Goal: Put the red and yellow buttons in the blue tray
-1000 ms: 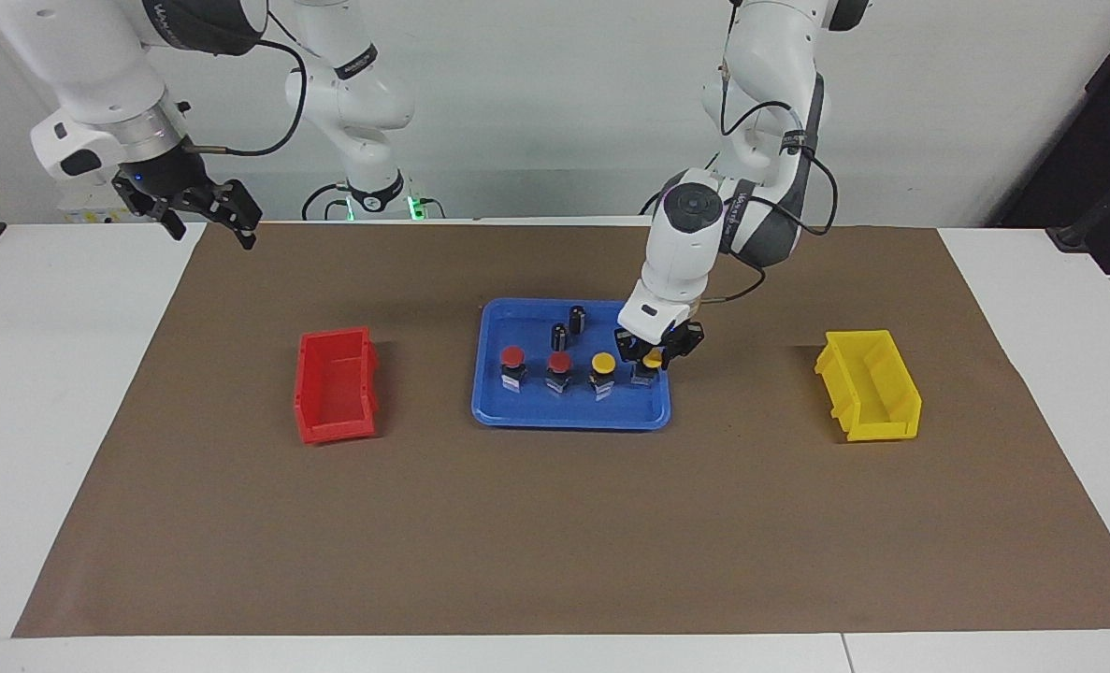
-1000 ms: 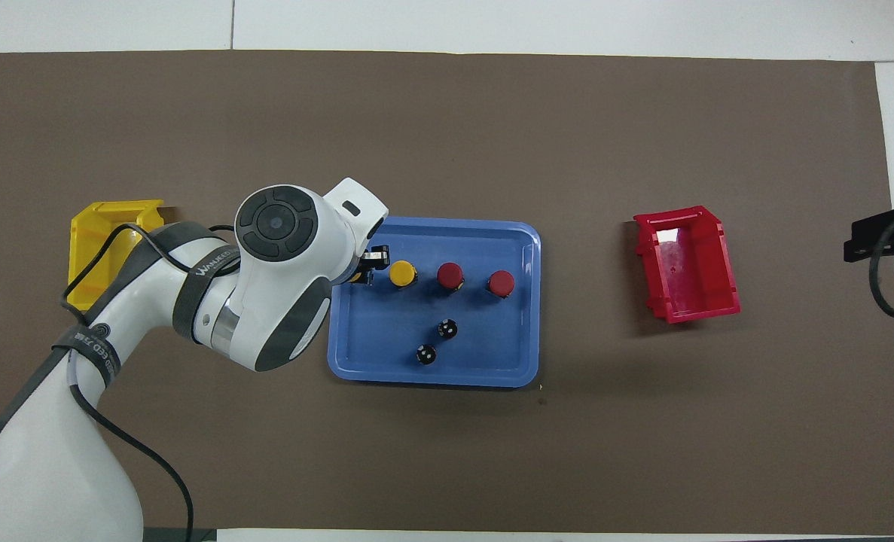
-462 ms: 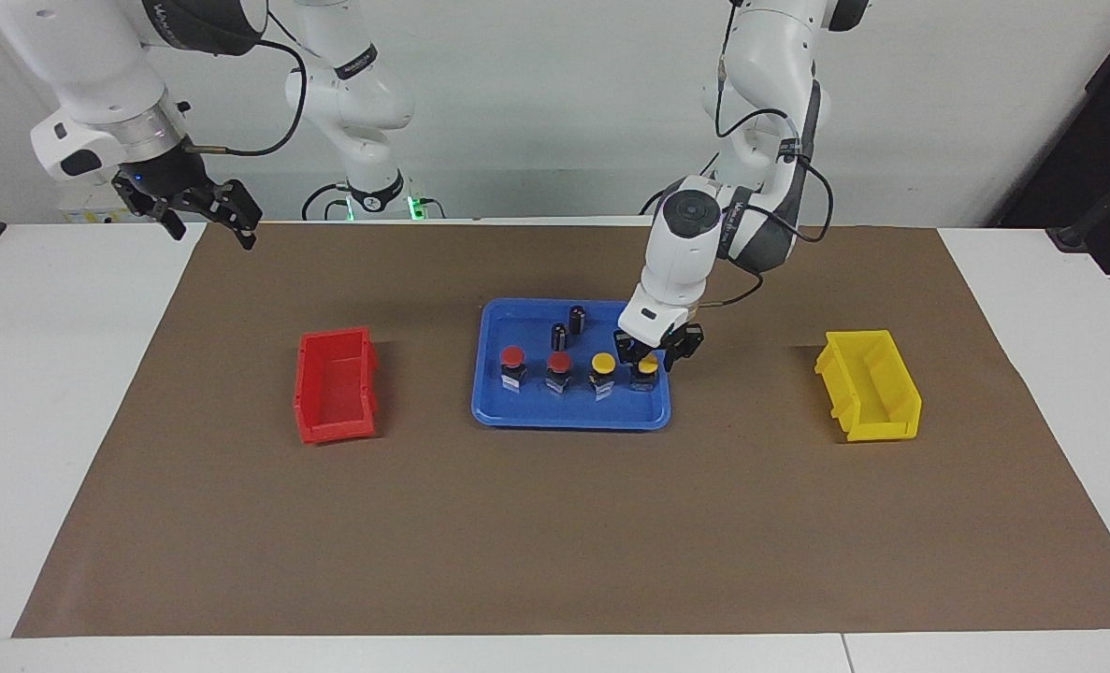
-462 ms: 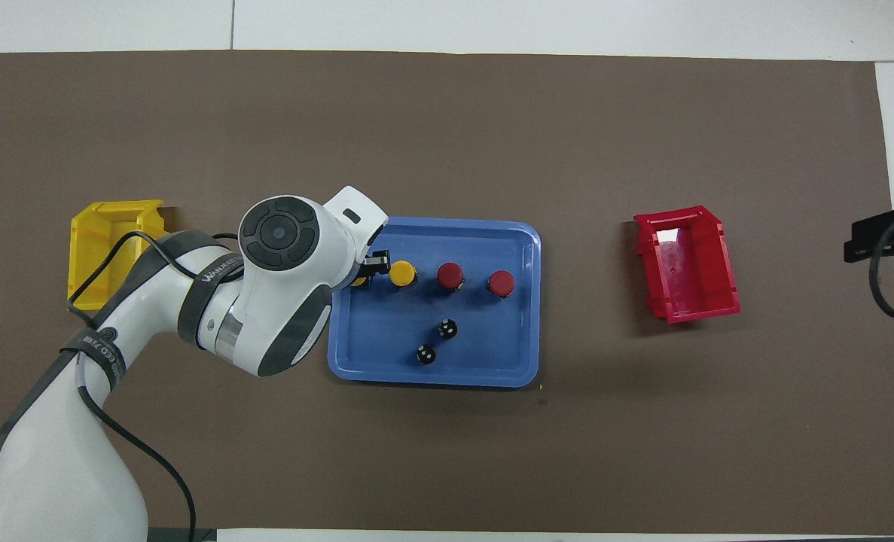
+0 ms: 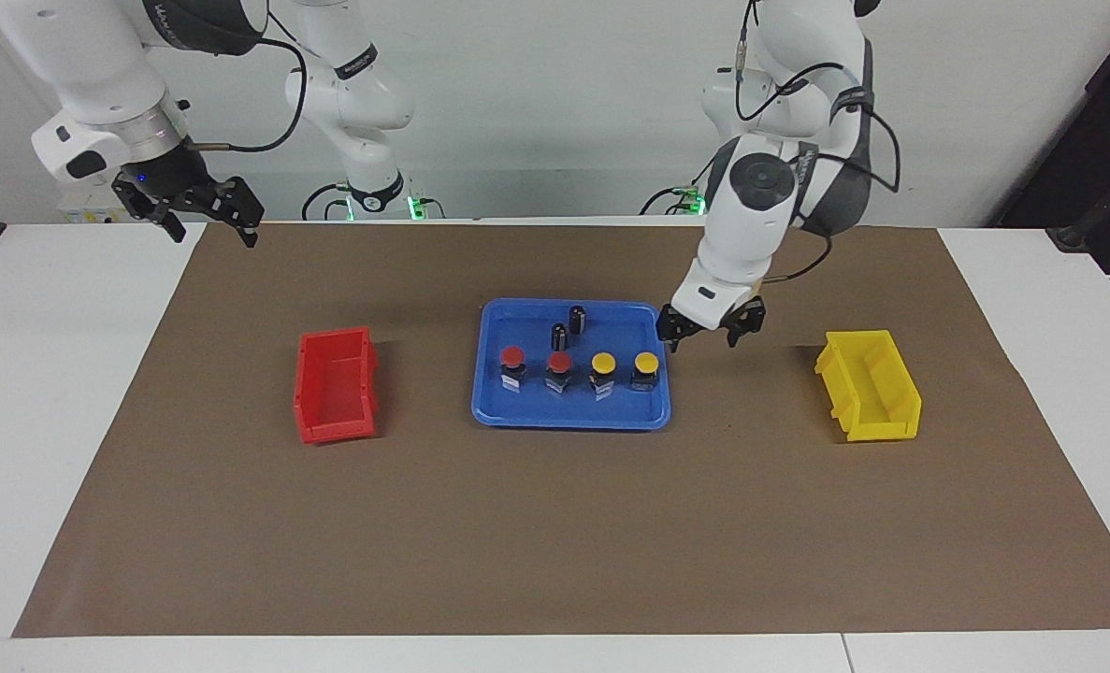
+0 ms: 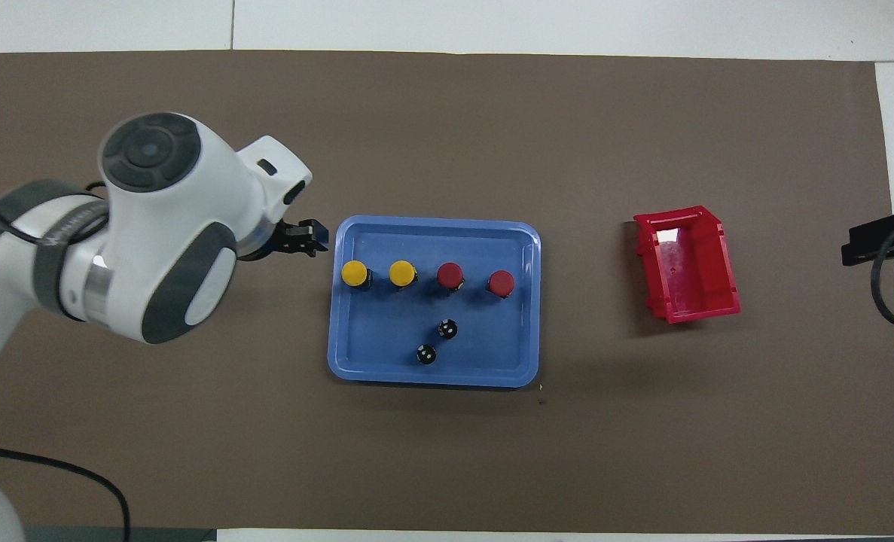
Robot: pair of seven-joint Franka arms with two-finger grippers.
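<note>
Blue tray [image 5: 570,416] holds all four buttons [image 5: 578,370] while my left gripper [image 5: 710,329] hovers beside it, open and empty, right gripper [image 5: 201,210] waiting.

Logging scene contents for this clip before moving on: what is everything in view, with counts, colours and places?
Shallow rectangular blue plastic tray: one, blue, mid-table on the brown paper.
Round-capped red push buttons: two, red, in the tray, toward the right arm's end of the row.
Round-capped yellow push buttons: two, yellow, same row, toward the left arm's end.
Capless dark cylinders: two, black, in the tray, nearer the robots.
Small red plastic bin: one, right arm's end.
Small yellow plastic bin: one, left arm's end.
Left hand: open, empty, beside the tray's corner.
Right hand: open, waiting over the paper's side edge.
</note>
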